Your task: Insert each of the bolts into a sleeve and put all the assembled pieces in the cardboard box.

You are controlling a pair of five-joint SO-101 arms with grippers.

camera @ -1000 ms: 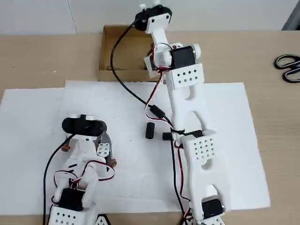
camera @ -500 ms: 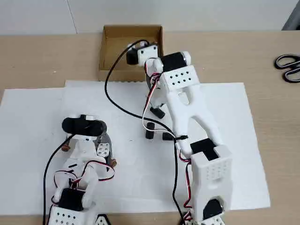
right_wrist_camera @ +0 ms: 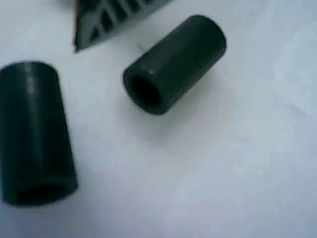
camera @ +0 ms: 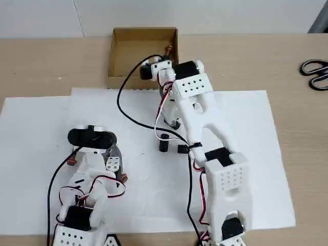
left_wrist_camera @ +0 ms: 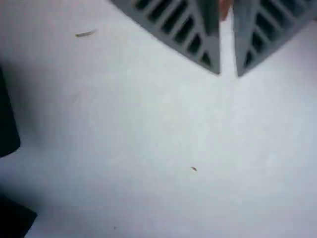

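Two black sleeves lie on the white paper, one (camera: 163,143) upright in the picture and one (camera: 182,149) beside it. My right gripper (camera: 173,122) hangs just beyond them, pointing down; its wrist view has one grey finger (right_wrist_camera: 109,17) close to a lying sleeve (right_wrist_camera: 173,64) with its bore showing, and a second sleeve (right_wrist_camera: 34,134) nearby. The cardboard box (camera: 118,56) stands behind, with a small brown piece (camera: 168,49) by its right wall. My left gripper (left_wrist_camera: 228,69) is low over bare paper at the front left, fingers almost together, a copper-coloured bolt (left_wrist_camera: 225,7) between them.
Black scissors (camera: 315,72) lie at the far right on the wooden table (camera: 51,61). A black cable (camera: 128,102) runs from the right arm's wrist across the paper (camera: 246,118).
The right arm has drawn back from over the cardboard box and come down toward the two sleeves on the paper. The left arm has kept still.
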